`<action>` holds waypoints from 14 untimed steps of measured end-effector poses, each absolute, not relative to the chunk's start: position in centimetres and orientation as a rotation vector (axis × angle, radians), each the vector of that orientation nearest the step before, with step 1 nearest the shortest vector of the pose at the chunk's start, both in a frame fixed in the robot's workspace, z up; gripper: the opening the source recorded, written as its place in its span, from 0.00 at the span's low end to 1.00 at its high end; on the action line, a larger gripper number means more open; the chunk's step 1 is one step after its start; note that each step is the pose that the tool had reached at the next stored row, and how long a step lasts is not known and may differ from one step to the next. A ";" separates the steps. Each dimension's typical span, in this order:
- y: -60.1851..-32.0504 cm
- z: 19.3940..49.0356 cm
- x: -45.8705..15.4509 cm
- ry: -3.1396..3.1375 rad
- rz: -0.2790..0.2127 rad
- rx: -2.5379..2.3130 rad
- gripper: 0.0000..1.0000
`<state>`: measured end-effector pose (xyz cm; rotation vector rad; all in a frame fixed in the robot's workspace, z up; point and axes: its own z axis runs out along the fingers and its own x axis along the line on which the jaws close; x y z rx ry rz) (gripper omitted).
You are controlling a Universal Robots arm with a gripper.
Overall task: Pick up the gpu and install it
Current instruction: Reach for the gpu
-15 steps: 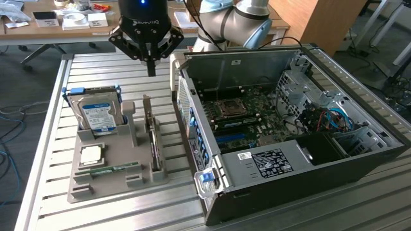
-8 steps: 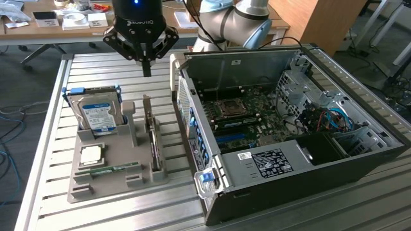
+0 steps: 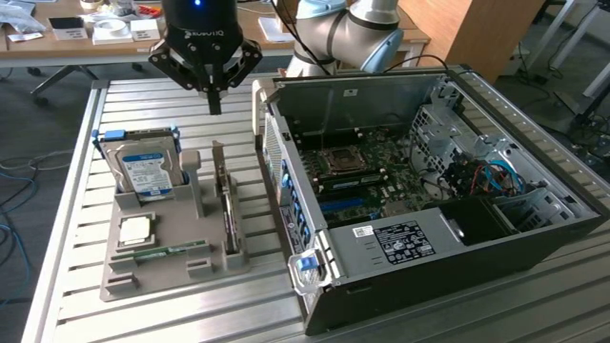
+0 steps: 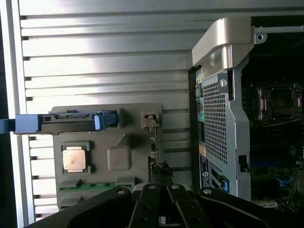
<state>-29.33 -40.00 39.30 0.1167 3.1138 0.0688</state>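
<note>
The open computer case (image 3: 429,293) sits nearest; beside it the gpu (image 3: 228,214) stands on edge in a grey tray (image 3: 157,277) on the bench (image 3: 67,286) — not yet picked up. The gripper (image 3: 214,106) hangs above, jaws shut and empty — grasping calls for opening them along the card's edge.

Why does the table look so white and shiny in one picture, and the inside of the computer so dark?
Wrist view: light glares off the ribbed silver metal table, washing its slats white, while the open black computer case sinks into shadow. Exterior view: softer, even light, so the green motherboard inside shows plainly.
</note>
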 end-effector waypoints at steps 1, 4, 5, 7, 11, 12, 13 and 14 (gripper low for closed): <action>-40.1 39.3 -29.3 3.114 0.069 0.117 0.11; -40.5 39.3 -29.4 3.114 0.069 0.117 0.11; -40.7 39.3 -29.4 3.114 0.069 0.117 0.11; -41.0 39.3 -29.4 3.114 0.069 0.117 0.11; -41.8 39.3 -29.4 3.114 0.069 0.117 0.11; -42.0 39.3 -29.4 3.114 0.069 0.117 0.11; -42.2 39.3 -29.4 3.114 0.069 0.117 0.11; -42.3 39.3 -29.4 3.114 0.069 0.117 0.11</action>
